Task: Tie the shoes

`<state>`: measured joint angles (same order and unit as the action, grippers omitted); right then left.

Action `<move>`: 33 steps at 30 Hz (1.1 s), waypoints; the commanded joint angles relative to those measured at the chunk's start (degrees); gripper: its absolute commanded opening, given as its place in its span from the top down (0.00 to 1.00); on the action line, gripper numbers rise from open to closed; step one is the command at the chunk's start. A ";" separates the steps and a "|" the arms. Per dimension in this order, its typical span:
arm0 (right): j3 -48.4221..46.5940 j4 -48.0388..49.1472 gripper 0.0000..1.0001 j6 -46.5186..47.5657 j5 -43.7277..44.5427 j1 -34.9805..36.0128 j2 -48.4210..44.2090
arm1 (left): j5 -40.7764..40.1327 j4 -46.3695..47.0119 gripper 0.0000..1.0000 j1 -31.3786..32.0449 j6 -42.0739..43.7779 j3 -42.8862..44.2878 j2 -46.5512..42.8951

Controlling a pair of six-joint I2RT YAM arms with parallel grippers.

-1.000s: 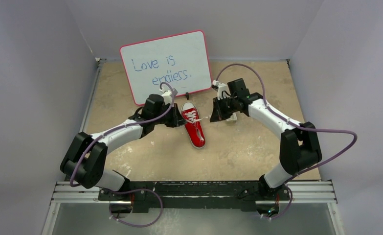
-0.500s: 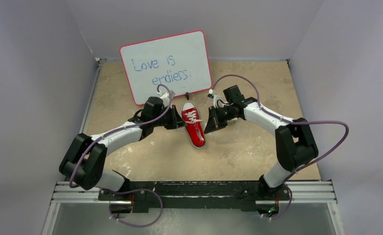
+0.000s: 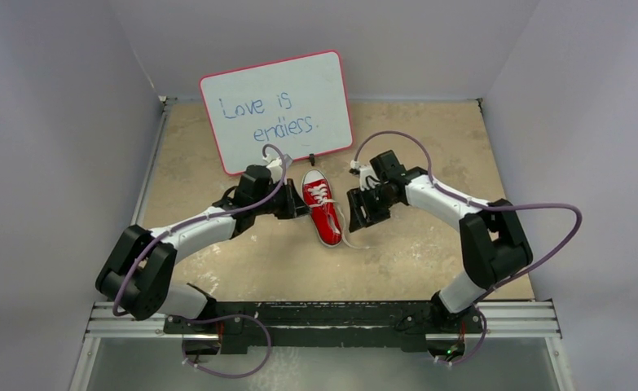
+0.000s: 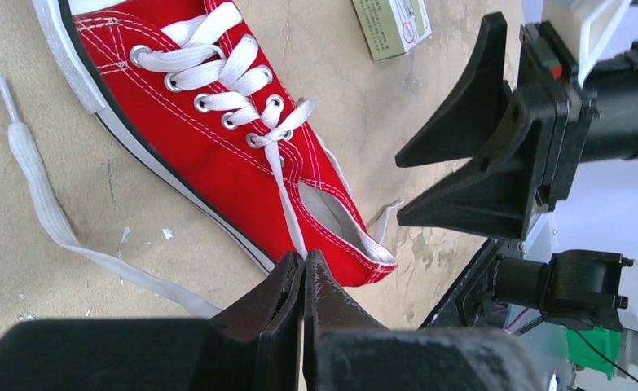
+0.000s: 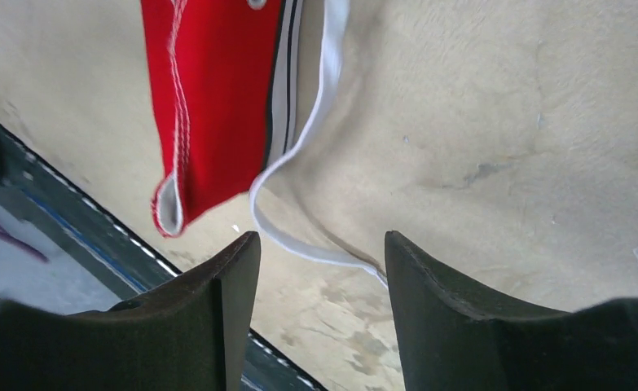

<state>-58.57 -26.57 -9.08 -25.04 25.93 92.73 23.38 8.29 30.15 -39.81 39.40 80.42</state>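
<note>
Red canvas sneaker (image 4: pixel 217 155), flat lace (image 4: pixel 287 204) in clamped left end effector (image 4: pixel 303 277); right end effector (image 5: pixel 322 241) apart.

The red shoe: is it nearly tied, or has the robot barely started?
In between. Done: the shoe is laced up, and a first simple knot shows. In hand: the left end effector is shut on one lace near the heel. The right end effector is open over the other lace, which lies loose on the table. Left: probably grab that lace, then tie the bow.
</note>
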 commanded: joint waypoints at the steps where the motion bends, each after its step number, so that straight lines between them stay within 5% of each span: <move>1: 0.36 -5.14 0.40 13.90 3.40 3.22 -4.46 | 0.75 3.23 1.00 0.26 1.04 0.97 0.17; 10: 6.01 -7.04 0.39 44.43 5.52 6.71 -11.09 | 1.26 2.62 1.00 0.26 2.61 1.71 0.44; 21: 13.11 3.52 0.46 42.74 11.61 8.89 -8.06 | 2.20 3.85 1.00 0.26 2.67 1.03 0.18; 26: 14.55 8.33 0.60 41.14 13.67 10.51 -4.96 | 2.21 5.31 1.00 0.25 1.69 -0.16 -0.17; 30: 14.10 8.44 1.00 39.96 14.21 10.95 -5.47 | 1.88 5.42 1.00 0.24 1.82 -0.65 -0.97; 33: 13.52 9.22 1.00 33.40 12.11 10.52 -10.33 | 2.07 6.24 1.00 0.26 2.64 -1.51 -1.87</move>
<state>-45.08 -18.94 30.61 -11.94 36.49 86.46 24.25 10.46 30.15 -38.33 38.96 80.73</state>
